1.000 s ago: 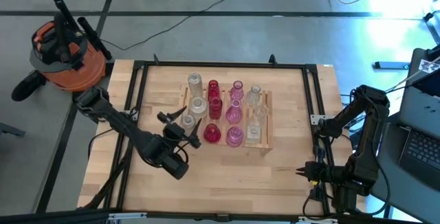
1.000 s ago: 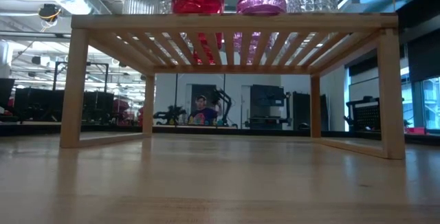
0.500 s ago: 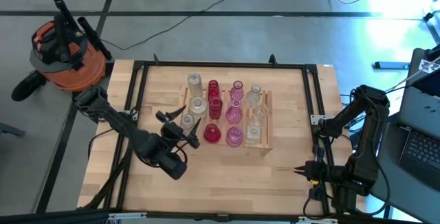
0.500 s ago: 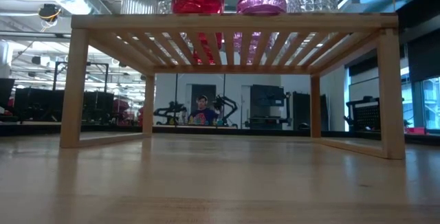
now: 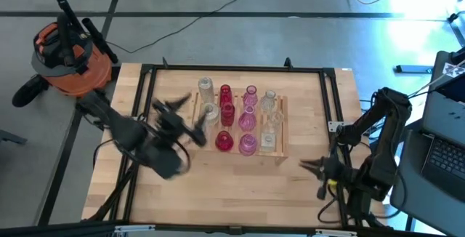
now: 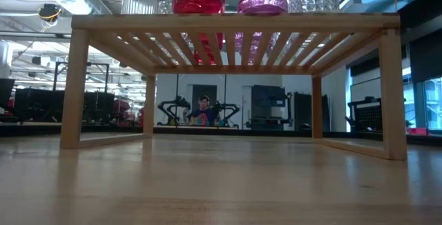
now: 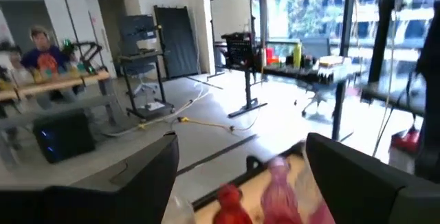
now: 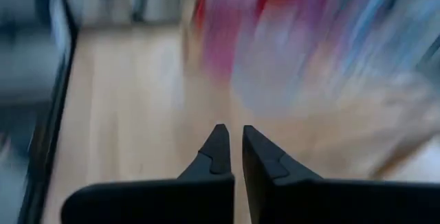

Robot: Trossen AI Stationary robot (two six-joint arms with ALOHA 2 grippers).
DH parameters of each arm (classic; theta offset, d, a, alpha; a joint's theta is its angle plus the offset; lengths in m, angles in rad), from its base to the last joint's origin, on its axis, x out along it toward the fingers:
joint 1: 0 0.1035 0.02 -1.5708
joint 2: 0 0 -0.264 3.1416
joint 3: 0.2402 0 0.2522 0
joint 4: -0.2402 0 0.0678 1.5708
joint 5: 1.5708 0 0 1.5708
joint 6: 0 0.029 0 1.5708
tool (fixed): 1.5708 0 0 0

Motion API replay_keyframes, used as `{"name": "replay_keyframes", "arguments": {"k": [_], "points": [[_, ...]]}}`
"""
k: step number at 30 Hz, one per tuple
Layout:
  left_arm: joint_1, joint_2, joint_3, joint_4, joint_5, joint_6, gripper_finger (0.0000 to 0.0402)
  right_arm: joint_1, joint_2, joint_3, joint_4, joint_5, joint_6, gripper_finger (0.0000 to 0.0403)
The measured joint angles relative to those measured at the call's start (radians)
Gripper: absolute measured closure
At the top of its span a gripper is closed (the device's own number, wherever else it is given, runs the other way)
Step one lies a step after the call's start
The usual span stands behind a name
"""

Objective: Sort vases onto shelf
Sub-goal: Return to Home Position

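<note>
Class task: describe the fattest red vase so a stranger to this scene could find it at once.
On the table's middle stands a slatted wooden shelf with four rows of vases. From above, take the red row, second from the left. The wanted red vase is at that row's bottom end, its body wider than the other reds behind it.

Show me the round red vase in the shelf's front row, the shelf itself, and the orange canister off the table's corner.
Round red vase (image 5: 224, 142): high view, on its bulbous body.
Shelf (image 6: 228, 22): low view, on its front top rail.
Orange canister (image 5: 87, 77): high view, on its orange side.
</note>
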Motion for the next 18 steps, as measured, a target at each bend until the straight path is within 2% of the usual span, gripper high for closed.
{"name": "replay_keyframes", "arguments": {"k": [4,6,9,13,15,18], "points": [[0.000,-0.114,0.060,-0.040,0.065,0.032,0.0108,-0.043,-0.069,0.023,-0.007,0.363,-0.089,0.0403],[0.011,-0.178,0.052,-0.041,0.159,0.064,0.0115,-0.066,-0.122,0.027,-0.056,0.383,-0.094,0.0403],[0.054,-0.260,0.019,0.035,0.360,0.163,0.0122,-0.097,-0.195,0.021,-0.119,0.385,-0.100,0.0403],[0.170,-0.334,-0.068,0.406,0.736,0.494,0.0126,-0.130,-0.255,0.019,-0.172,0.389,-0.120,0.0403],[0.236,-0.368,-0.125,0.573,0.885,0.593,0.0126,-0.136,-0.270,0.009,-0.219,0.389,-0.126,0.0403],[0.321,-0.451,-0.209,0.584,0.896,0.625,0.0127,-0.134,-0.304,-0.032,-0.329,0.388,-0.090,0.0403]]}}
